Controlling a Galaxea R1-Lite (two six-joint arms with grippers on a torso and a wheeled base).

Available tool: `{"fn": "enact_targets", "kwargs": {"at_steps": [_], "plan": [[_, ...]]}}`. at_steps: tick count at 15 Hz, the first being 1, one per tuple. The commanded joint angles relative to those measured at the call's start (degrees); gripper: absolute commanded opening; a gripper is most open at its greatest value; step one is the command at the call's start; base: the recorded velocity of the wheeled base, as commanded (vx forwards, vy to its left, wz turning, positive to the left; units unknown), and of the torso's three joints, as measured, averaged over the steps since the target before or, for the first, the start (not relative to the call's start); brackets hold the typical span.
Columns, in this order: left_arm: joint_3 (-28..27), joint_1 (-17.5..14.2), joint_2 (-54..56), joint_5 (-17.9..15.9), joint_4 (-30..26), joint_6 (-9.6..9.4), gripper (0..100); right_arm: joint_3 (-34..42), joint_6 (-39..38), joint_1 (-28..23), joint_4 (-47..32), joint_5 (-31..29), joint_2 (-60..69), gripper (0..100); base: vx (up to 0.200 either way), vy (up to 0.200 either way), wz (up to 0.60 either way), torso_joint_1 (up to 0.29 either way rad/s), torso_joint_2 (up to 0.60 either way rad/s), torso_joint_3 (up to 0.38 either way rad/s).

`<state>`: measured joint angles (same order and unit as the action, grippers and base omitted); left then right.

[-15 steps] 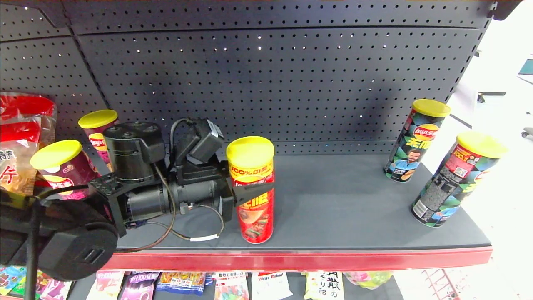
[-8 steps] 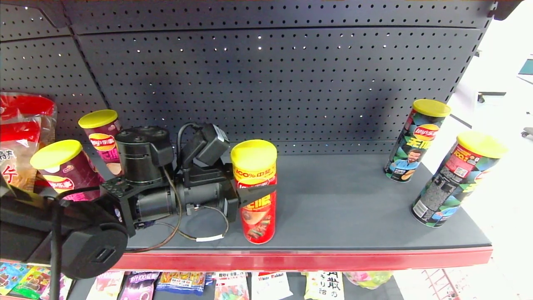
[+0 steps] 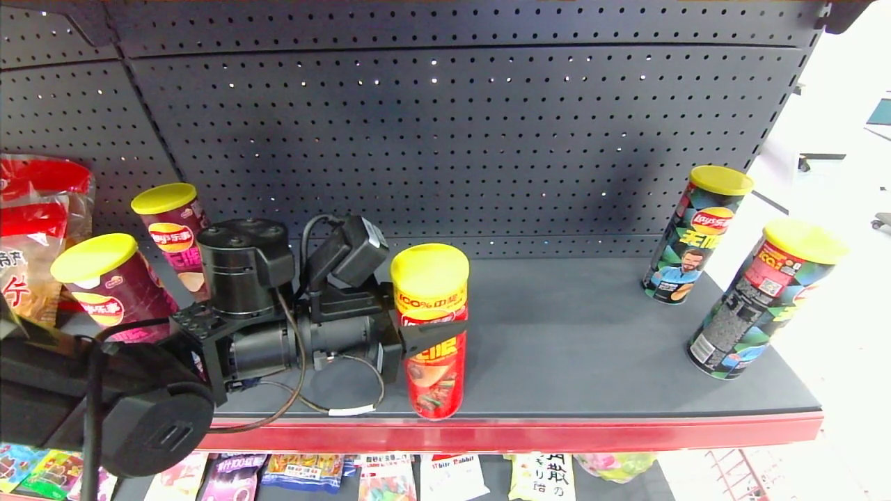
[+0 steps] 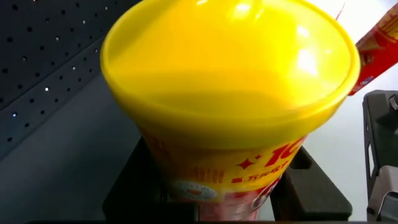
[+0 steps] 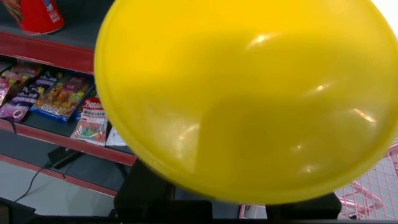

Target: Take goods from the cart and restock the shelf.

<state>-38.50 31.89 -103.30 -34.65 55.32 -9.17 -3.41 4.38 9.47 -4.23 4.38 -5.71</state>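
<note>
At the front lip of the dark grey metal shelf [image 3: 592,348], the left gripper [image 3: 440,325] clenches its fingers on a red cardboard crisp tube with a yellow plastic lid [image 3: 431,379].
Likely light, stiff but crushable, and slick-skinned, so mid-body is the sound hold; it stands upright, its label glossy. The right gripper [image 5: 221,208] grasps a second yellow-lidded tube [image 5: 249,93].

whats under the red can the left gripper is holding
The dark shelf, right at its red front edge. Whether the red can touches the shelf with its base is hidden.
</note>
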Motion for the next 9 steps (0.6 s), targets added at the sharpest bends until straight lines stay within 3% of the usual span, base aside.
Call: {"fn": "enact_targets", "kwargs": {"at_steps": [1, 8, 9], "plan": [[2.2, 0.0, 0.3, -0.1, 0.1, -0.15, 0, 0.0, 0.0, 0.0, 0.0, 0.0, -0.1, 0, 0.0, 0.0, 0.0, 0.0, 0.0, 0.0], [3.9, 0.0, 0.0, 0.5, 2.2, -0.15, 0, 0.0, 0.0, 0.0, -0.1, 0.0, -0.1, 0, 0.0, 0.0, 0.0, 0.0, 0.0, 0.0], [3.9, 0.0, 0.0, 0.5, 2.4, -0.24, 100, 0.0, 0.0, 0.0, 0.0, 0.0, -0.1, 0, 0.0, 0.0, 0.0, 0.0, 0.0, 0.0]]}}
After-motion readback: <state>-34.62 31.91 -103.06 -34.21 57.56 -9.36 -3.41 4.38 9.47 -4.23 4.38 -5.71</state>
